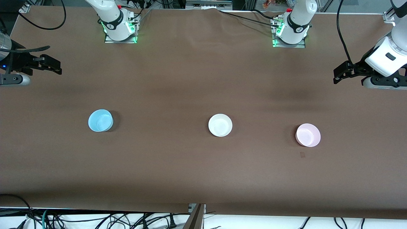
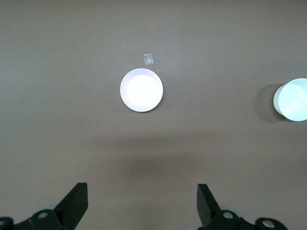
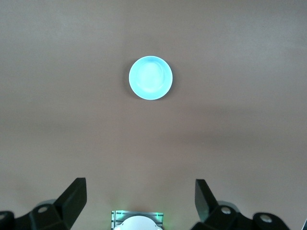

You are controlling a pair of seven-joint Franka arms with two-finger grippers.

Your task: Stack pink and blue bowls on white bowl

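Note:
Three small bowls stand apart in a row on the brown table (image 1: 190, 79). The light blue bowl (image 1: 100, 120) is toward the right arm's end, the white bowl (image 1: 220, 125) in the middle, and the pink bowl (image 1: 308, 135) toward the left arm's end. My left gripper (image 1: 337, 76) hangs open and empty in the air at its end of the table. Its wrist view shows the pink bowl (image 2: 141, 90), washed out, and the white bowl (image 2: 292, 99). My right gripper (image 1: 58, 67) hangs open and empty at its end. Its wrist view shows the blue bowl (image 3: 150, 78).
A small piece of tape (image 1: 302, 154) lies on the table just nearer the front camera than the pink bowl. The arm bases (image 1: 120, 30) (image 1: 289, 35) stand along the table's back edge. Cables hang below the front edge (image 1: 95, 219).

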